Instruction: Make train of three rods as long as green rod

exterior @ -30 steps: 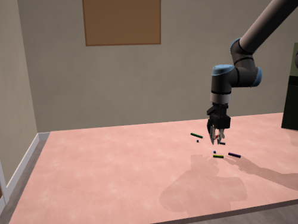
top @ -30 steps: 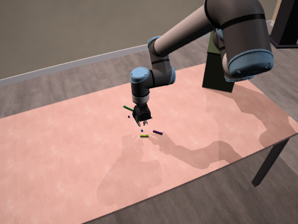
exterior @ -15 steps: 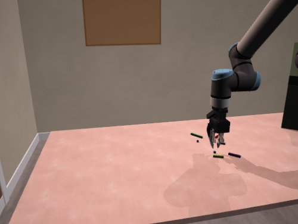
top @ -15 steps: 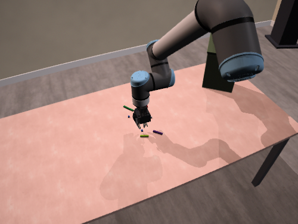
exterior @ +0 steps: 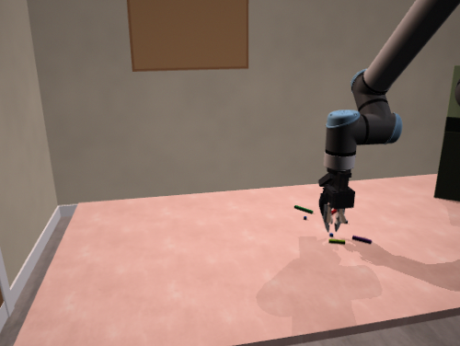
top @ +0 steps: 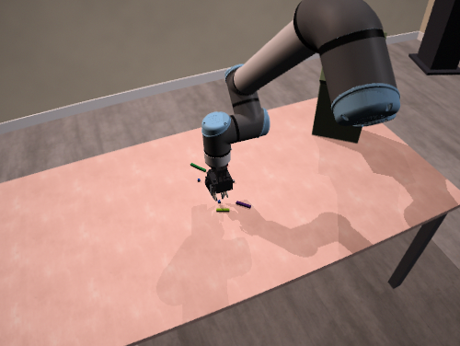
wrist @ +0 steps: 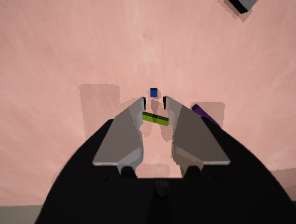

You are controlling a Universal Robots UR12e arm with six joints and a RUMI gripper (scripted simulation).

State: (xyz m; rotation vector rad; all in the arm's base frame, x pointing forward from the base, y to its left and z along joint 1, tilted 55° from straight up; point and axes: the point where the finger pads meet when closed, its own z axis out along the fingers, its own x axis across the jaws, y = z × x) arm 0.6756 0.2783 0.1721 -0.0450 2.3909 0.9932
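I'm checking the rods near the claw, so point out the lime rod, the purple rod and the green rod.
lime rod (top: 223,210), top view, its middle.
purple rod (top: 243,203), top view, its middle.
green rod (exterior: 304,209), exterior view, its middle.

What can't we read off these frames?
- Red rod: only a sliver shows behind the gripper in the exterior view. The top view hides it, so its length and pose are unknown.
- Purple rod: in the wrist view a finger covers most of it.
- Grey piece: cut off by the top edge of the wrist view.
- Blue cube and lime rod: too small in the top view to tell if they touch.
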